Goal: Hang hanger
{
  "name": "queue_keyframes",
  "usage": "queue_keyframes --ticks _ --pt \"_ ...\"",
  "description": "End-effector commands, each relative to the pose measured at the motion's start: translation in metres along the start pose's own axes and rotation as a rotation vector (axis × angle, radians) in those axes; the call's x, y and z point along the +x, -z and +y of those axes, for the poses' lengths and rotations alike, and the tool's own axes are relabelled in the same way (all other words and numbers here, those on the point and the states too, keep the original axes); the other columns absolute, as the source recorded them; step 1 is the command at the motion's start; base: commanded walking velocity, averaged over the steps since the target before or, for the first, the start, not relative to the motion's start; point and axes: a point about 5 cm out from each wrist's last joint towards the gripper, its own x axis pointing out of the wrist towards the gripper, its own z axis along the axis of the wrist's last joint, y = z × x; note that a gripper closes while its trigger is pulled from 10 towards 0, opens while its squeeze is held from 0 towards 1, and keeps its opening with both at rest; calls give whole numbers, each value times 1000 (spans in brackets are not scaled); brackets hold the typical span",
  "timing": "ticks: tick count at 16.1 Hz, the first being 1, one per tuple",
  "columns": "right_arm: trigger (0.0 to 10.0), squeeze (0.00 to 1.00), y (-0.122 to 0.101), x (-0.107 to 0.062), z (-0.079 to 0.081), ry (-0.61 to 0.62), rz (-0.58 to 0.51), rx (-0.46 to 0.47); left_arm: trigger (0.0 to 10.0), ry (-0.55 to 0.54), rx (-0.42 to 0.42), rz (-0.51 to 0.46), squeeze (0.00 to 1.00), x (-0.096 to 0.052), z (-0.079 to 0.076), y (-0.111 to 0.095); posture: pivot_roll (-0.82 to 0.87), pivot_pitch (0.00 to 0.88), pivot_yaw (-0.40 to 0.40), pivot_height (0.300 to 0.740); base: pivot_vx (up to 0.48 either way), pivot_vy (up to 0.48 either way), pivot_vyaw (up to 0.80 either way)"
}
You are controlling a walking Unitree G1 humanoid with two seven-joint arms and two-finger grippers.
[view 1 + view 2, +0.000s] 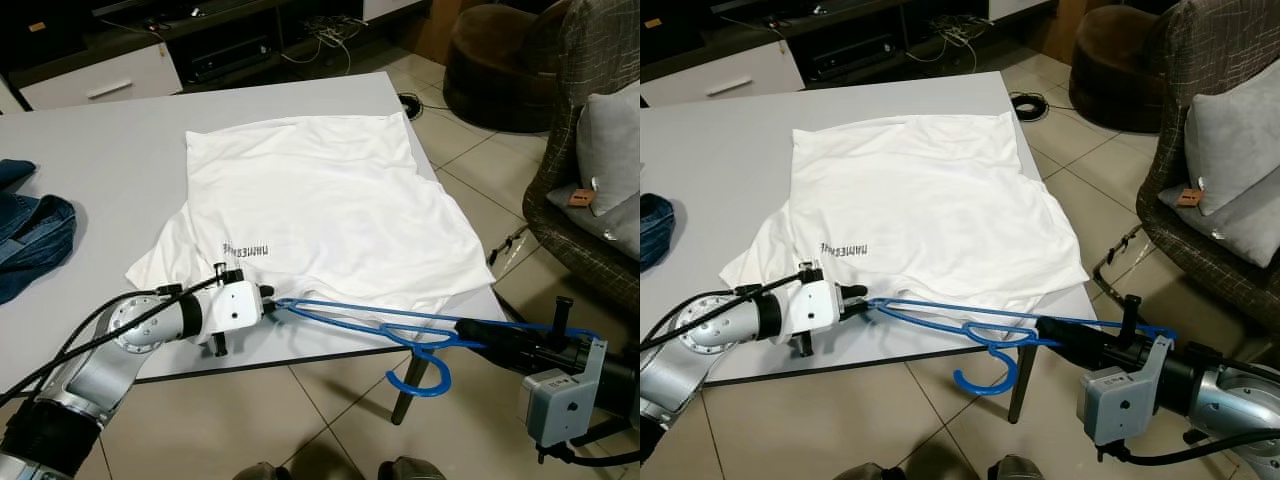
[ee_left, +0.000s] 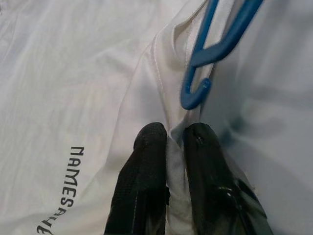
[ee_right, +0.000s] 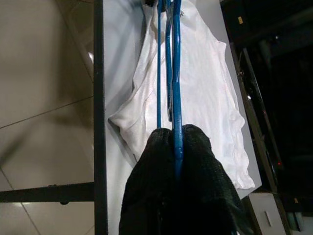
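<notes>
**Hanger held at the table's near edge, both grippers engaged**

The right gripper (image 1: 1052,331) is clamped near the middle of the blue hanger (image 1: 970,325); the wrist view shows its fingers (image 3: 195,161) pressed together around the blue bars. From this grip the hanger runs along the near edge of the grey table (image 1: 120,190) toward the left gripper (image 1: 268,302). Its hook hangs below the bars, off the table edge and over the tiled floor (image 1: 300,420).

The left gripper pinches a fold of the white T-shirt (image 1: 320,200) at its neckline, fingers (image 2: 146,161) narrow with cloth between them. The hanger's far tip lies just beyond these fingertips, against the neckline.

The T-shirt lies spread flat, extending away from both grippers. Blue denim (image 1: 30,235) lies well to the left of the left gripper. A cushioned armchair (image 1: 590,150) stands beyond the right gripper.
</notes>
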Motion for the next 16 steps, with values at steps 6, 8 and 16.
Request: queue_keyframes --ticks 6,8,16 --pt "10000 0 1 1 7 -60 -2 -13 10000 -7 8 15 0 -4 1 2 -158 68 94 740 0 0 0" --pt "10000 0 2 1 7 -65 2 -9 10000 -7 11 16 0 -4 1 2 -155 68 93 740 0 0 0" --pt "10000 0 -4 1 -6 14 -36 60 10000 7 13 5 0 -1 -2 0 -164 70 95 740 0 0 0"
